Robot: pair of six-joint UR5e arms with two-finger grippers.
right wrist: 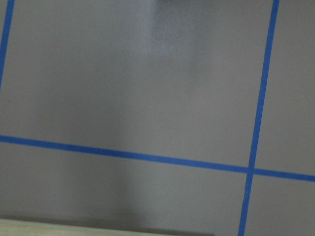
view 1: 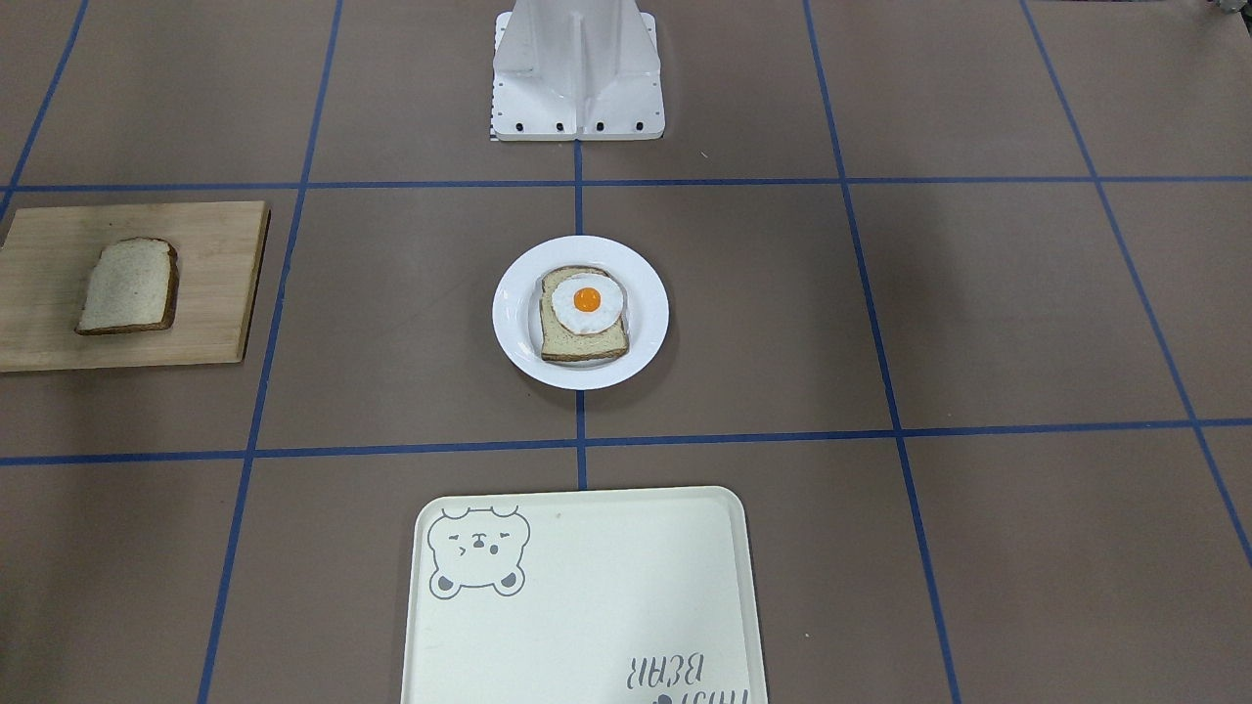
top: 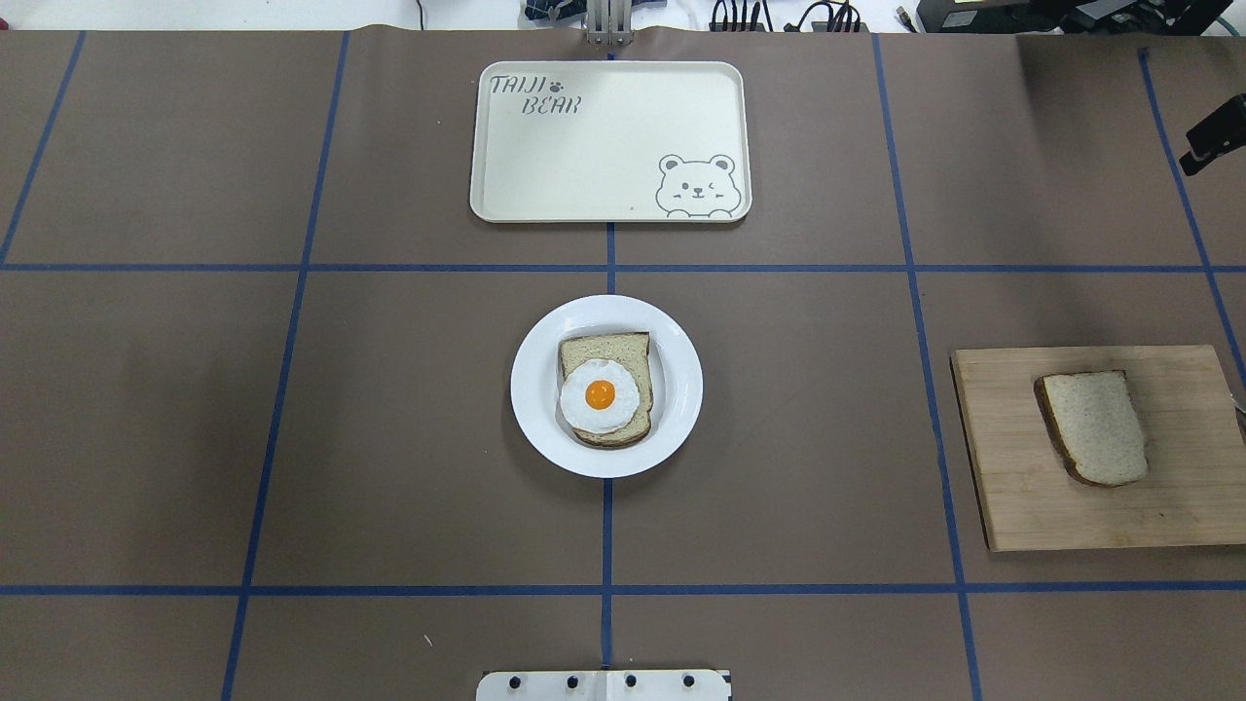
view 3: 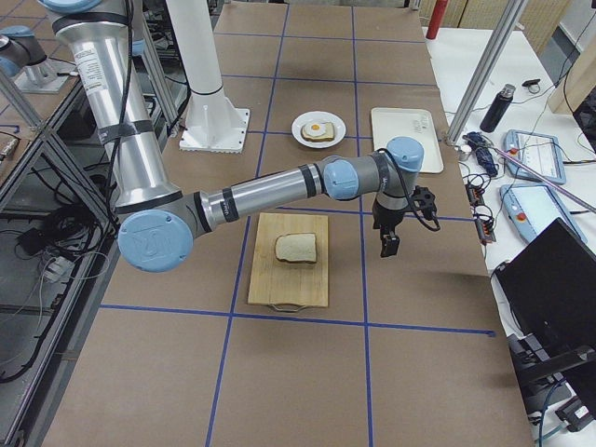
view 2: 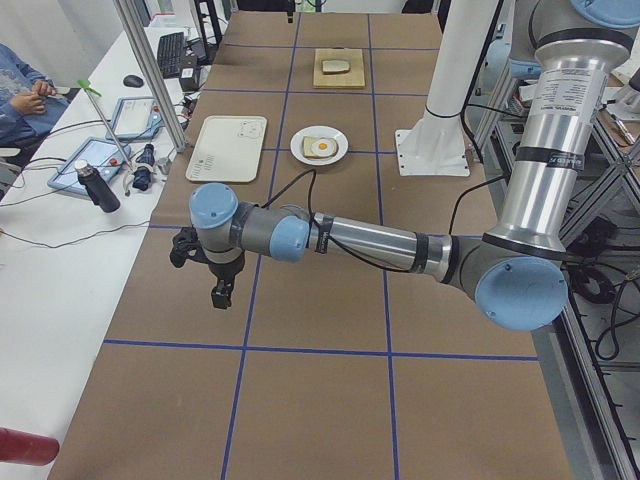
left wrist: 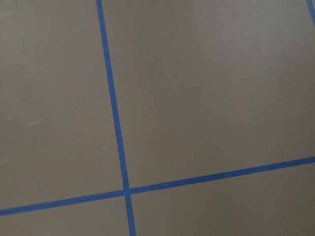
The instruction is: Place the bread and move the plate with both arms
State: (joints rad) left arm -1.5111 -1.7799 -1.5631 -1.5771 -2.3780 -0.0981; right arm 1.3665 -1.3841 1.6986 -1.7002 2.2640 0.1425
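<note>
The plain bread (top: pixel 1095 428) lies on a wooden cutting board (top: pixel 1012 506) on my right side, also seen from the front (view 1: pixel 129 286). The white plate (top: pixel 531 389) sits at the table's centre and holds a second slice topped with a fried egg (top: pixel 602 394). My right gripper (view 3: pixel 388 244) hangs above the table beside the board, away from the bread; a black part of it shows at the overhead view's right edge (top: pixel 1212 136). My left gripper (view 2: pixel 222 293) hangs over bare table far from the plate (view 2: pixel 298 150). I cannot tell whether either gripper is open or shut.
A cream tray with a bear drawing (top: pixel 604 136) lies beyond the plate. The white robot base (view 1: pixel 577 68) stands behind the plate. Blue tape lines cross the brown table. A side bench with devices and a seated person (view 2: pixel 30 90) is past the far edge.
</note>
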